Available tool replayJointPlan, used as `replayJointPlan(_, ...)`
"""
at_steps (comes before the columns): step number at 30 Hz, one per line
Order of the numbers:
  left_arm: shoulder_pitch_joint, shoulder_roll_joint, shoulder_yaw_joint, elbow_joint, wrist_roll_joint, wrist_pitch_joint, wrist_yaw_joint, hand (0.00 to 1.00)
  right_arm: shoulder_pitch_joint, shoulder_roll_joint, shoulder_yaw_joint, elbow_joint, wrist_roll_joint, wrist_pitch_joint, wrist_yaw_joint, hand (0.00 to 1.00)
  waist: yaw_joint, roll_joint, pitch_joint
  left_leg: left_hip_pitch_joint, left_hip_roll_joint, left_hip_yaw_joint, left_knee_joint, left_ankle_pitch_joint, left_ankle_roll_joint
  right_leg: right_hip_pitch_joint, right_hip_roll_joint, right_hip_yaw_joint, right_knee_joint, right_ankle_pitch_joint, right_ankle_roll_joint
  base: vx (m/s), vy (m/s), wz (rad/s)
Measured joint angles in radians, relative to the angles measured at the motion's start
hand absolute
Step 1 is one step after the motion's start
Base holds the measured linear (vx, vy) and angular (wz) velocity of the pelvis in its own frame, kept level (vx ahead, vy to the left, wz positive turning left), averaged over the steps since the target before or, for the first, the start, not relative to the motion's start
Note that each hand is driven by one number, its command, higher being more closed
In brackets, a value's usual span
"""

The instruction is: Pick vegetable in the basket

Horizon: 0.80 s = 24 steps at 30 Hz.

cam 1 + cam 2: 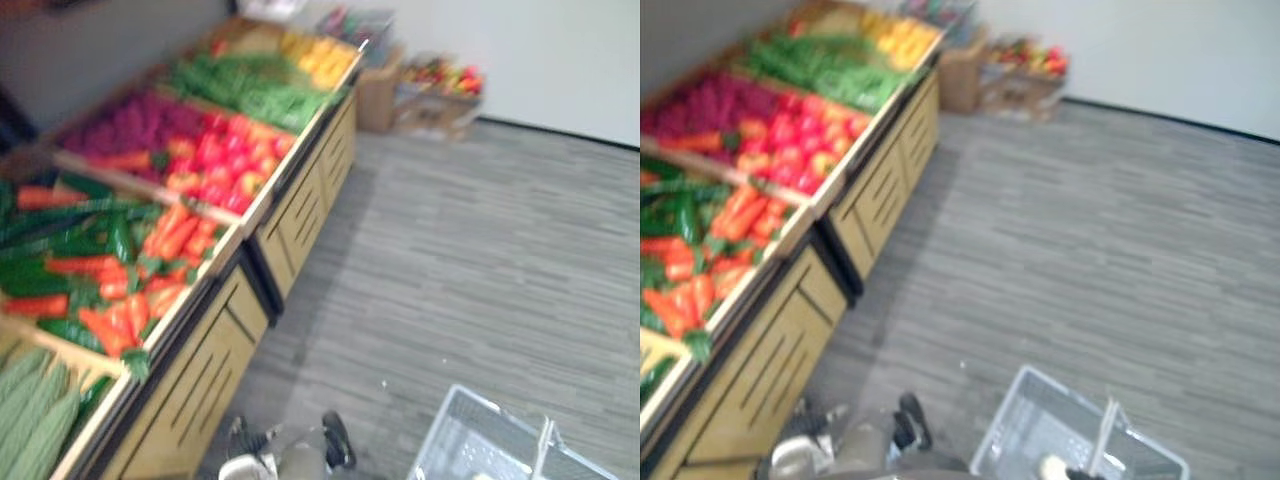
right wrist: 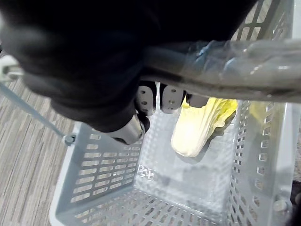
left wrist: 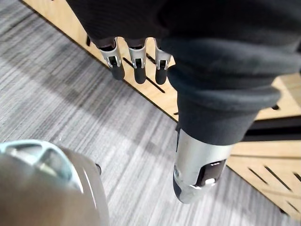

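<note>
One pale yellow vegetable lies on the bottom of the grey plastic basket, next to one of its slotted walls. The right robot hand is clenched round the basket's handle, which is wrapped in clear film. The left robot hand is released, fingers straight and holding nothing, over the grey floor near the slotted front of the wooden produce stand. The stand's bins hold carrots, red apples and green beans.

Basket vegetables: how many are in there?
1: a pale yellow vegetable lies on the floor of the grey basket, under the handle gripped by the right hand; that hand may hide others.
</note>
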Motion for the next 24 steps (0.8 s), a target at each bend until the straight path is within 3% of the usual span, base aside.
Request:
replayJointPlan(2,0.011,0.023,0.005,0.021,0.009,0.005,-0.001,0.00,-0.038,0.016,-0.015,0.007,-0.003,0.000,0.010,1.00,0.002,-0.003,-0.001,0.025,0.021,0.013,0.051,-0.028,0.035,0.013,0.008,0.053,0.042,0.115,0.009,0.50,0.084,0.44)
replayJointPlan(3,0.027,0.026,0.015,0.038,0.011,0.014,0.000,0.00,-0.049,0.015,-0.016,0.026,-0.009,0.000,0.019,1.00,0.008,-0.007,-0.010,0.073,0.013,0.028,0.037,-0.045,0.039,0.003,-0.007,0.074,0.136,0.171,0.035,0.55,0.128,0.48)
replayJointPlan(4,0.045,0.031,0.009,0.045,0.011,0.016,0.001,0.00,-0.051,0.007,-0.018,0.039,-0.009,-0.001,0.020,1.00,0.009,-0.013,-0.030,0.112,-0.015,0.008,-0.007,-0.067,0.011,-0.028,-0.032,0.080,0.239,0.202,0.057,0.61,0.143,0.82)
replayJointPlan(5,0.069,0.047,-0.005,0.056,0.010,0.021,0.001,0.00,-0.054,-0.001,-0.019,0.051,-0.009,-0.004,0.020,1.00,-0.001,-0.031,-0.059,0.160,-0.066,-0.047,-0.066,-0.104,-0.039,-0.110,-0.082,0.124,0.462,0.273,0.126,0.43,0.094,0.89)
replayJointPlan(7,0.071,0.063,-0.018,0.074,0.008,0.025,0.001,0.00,-0.070,-0.012,-0.022,0.079,-0.009,-0.005,0.020,1.00,-0.001,-0.041,-0.056,0.194,-0.097,-0.088,-0.082,-0.121,-0.040,-0.199,-0.109,0.197,0.679,0.313,0.163,0.35,-0.002,0.83)
replayJointPlan(8,0.073,0.060,-0.025,0.092,0.008,0.042,0.001,0.00,-0.077,-0.026,-0.026,0.078,-0.008,-0.006,0.020,1.00,-0.006,-0.025,-0.049,0.237,-0.110,-0.141,-0.090,-0.139,-0.032,-0.288,-0.126,0.227,0.891,0.311,0.160,0.42,-0.044,1.23)
replayJointPlan(9,0.078,0.055,-0.040,0.097,0.007,0.050,0.002,0.00,-0.069,-0.045,-0.040,0.070,-0.006,-0.008,0.018,1.00,-0.014,0.000,-0.047,0.292,-0.119,-0.203,-0.120,-0.139,-0.034,-0.355,-0.132,0.216,1.018,0.287,0.121,0.34,-0.033,1.39)
replayJointPlan(11,0.085,0.047,-0.048,0.094,0.005,0.050,0.003,0.00,-0.045,-0.079,-0.060,0.065,-0.001,-0.008,0.015,1.00,-0.021,0.036,-0.049,0.362,-0.121,-0.313,-0.175,-0.130,-0.046,-0.450,-0.133,0.192,1.074,0.218,0.046,0.30,-0.026,1.61)
replayJointPlan(14,0.078,0.050,-0.039,0.093,0.003,0.050,0.017,0.00,-0.037,-0.084,-0.139,0.060,0.002,-0.017,0.007,1.00,-0.031,0.027,-0.051,0.427,-0.118,-0.476,-0.205,-0.116,-0.076,-0.539,-0.218,0.119,0.923,0.096,0.021,0.39,-0.132,1.85)
replayJointPlan(16,0.077,0.043,-0.029,0.086,-0.001,0.051,0.019,0.00,-0.044,-0.077,-0.175,0.055,0.002,-0.018,0.004,1.00,-0.026,0.030,-0.048,0.456,-0.097,-0.554,-0.200,-0.120,-0.095,-0.558,-0.215,0.134,0.729,0.076,-0.011,0.36,-0.206,1.29)
replayJointPlan(18,0.076,0.018,0.003,0.053,-0.002,0.049,0.019,0.00,-0.054,-0.064,-0.196,0.051,0.002,-0.014,0.005,1.00,-0.013,0.041,-0.041,0.473,-0.054,-0.620,-0.185,-0.142,-0.131,-0.552,-0.165,0.228,0.507,0.074,-0.016,0.37,-0.298,1.09)
replayJointPlan(20,0.063,0.004,0.028,0.037,-0.001,0.041,0.018,0.00,-0.057,-0.036,-0.204,0.035,0.025,-0.002,0.008,1.00,-0.003,0.040,-0.040,0.453,-0.016,-0.702,-0.143,-0.191,-0.185,-0.532,-0.134,0.325,0.260,0.086,-0.011,0.34,-0.408,1.15)
replayJointPlan(21,0.055,-0.002,0.053,0.037,-0.001,0.040,0.018,0.00,-0.069,-0.025,-0.212,0.035,0.029,0.002,0.007,1.00,0.002,0.027,-0.035,0.437,-0.004,-0.750,-0.099,-0.235,-0.218,-0.522,-0.131,0.371,0.166,0.100,0.007,0.28,-0.494,1.31)
replayJointPlan(23,0.058,0.013,0.082,0.034,-0.002,0.040,0.016,0.00,-0.063,0.000,-0.214,0.035,0.030,0.005,0.012,1.00,-0.002,-0.020,-0.027,0.414,-0.011,-0.828,-0.025,-0.307,-0.275,-0.471,-0.149,0.405,0.098,0.140,0.010,0.26,-0.558,1.24)
replayJointPlan(24,0.057,-0.001,0.097,0.055,-0.005,0.045,0.012,0.00,-0.062,-0.008,-0.234,0.030,0.030,0.008,0.014,1.00,0.002,0.009,-0.030,0.400,0.042,-0.875,0.008,-0.329,-0.300,-0.468,-0.112,0.353,0.153,0.116,0.064,0.24,-0.522,1.10)
